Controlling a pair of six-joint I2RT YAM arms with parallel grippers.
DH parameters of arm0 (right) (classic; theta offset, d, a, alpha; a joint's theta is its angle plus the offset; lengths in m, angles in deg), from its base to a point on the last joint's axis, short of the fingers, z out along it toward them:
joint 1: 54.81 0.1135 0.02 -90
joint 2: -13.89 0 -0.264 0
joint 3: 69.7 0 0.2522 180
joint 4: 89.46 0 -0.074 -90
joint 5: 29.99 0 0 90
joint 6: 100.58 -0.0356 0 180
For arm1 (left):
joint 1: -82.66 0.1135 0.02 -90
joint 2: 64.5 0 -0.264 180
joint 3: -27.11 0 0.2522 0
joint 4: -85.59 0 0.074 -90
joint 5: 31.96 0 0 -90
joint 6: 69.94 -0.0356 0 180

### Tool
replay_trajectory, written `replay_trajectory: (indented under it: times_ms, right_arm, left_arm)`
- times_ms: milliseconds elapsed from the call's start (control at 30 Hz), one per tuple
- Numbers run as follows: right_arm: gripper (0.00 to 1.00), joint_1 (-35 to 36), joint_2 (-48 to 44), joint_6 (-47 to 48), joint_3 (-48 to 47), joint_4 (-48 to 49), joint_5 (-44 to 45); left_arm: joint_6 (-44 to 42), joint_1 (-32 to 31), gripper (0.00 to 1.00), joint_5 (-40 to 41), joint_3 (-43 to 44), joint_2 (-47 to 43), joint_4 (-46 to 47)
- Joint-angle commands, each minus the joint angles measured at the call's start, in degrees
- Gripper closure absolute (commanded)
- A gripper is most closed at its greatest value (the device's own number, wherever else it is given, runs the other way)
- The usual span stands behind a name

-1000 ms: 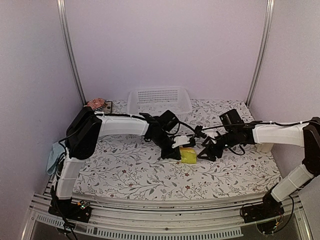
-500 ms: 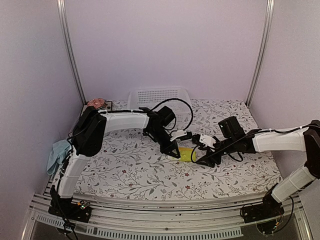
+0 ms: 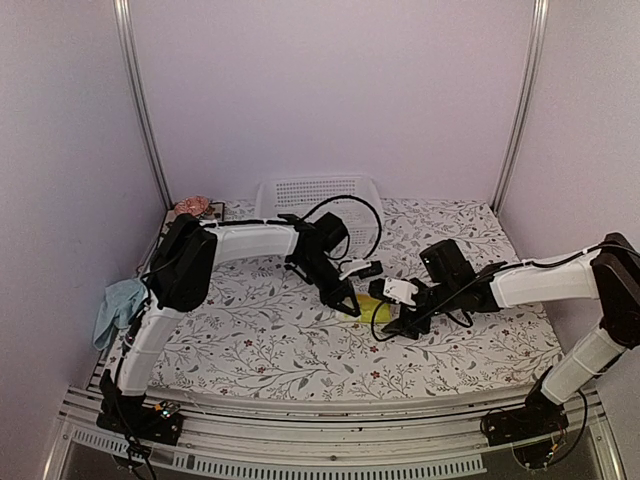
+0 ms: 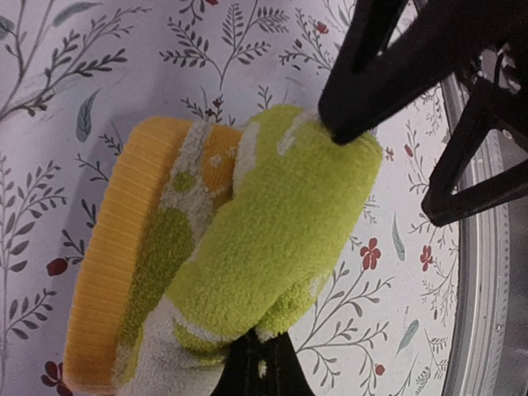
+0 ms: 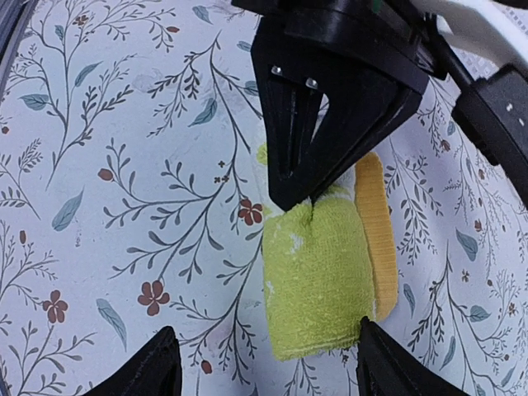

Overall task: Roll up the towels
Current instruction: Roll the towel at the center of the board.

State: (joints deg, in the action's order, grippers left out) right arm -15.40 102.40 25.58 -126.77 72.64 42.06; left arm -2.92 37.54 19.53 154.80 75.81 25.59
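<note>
So the left hand (image 3: 350, 303) is pinched tight on the yellow-green towel (image 5: 318, 280), which sits folded mid-tabletop (image 3: 260, 340). Since a second ago the right hand (image 5: 268, 371) has slid in lower and closer, fingers spread either side of it. The blue towel (image 3: 118, 305) hangs off the left edge.

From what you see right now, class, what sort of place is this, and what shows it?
Probably a robotics lab test booth: white-and-black left robot arm and right robot arm bolted to a slotted metal rail, bare pale walls framed by aluminium posts, floral-patterned cloth as worktop.
</note>
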Motion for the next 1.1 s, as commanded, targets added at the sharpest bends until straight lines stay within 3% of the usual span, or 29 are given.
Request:
replay_trajectory:
  times_ms: [0, 367, 800, 1000, 1067]
  right_arm:
    - [0.27, 2.7, -1.5, 5.9, 1.3, 5.5, 4.3]
    - [0.28, 8.4, 1.0, 12.7, 1.9, 11.6, 15.0]
    - [0.34, 8.6, 10.1, 10.7, 0.5, 13.8, 22.9]
    - [0.43, 8.7, 13.9, 9.2, -1.3, 13.9, 26.4]
    - [0.53, 8.6, 14.7, 8.7, -2.0, 13.1, 26.4]
  left_arm:
    - [2.3, 1.0, 1.0, 0.9, -0.1, 5.7, -5.9]
    - [4.2, 1.8, 1.0, -1.2, 4.0, 9.3, -7.6]
    - [5.2, 3.3, 1.0, -4.9, 4.3, 10.8, -8.0]
    - [5.1, 3.7, 0.98, -5.5, 4.3, 11.0, -8.0]
    - [4.9, 3.8, 0.96, -5.5, 4.1, 10.8, -8.0]
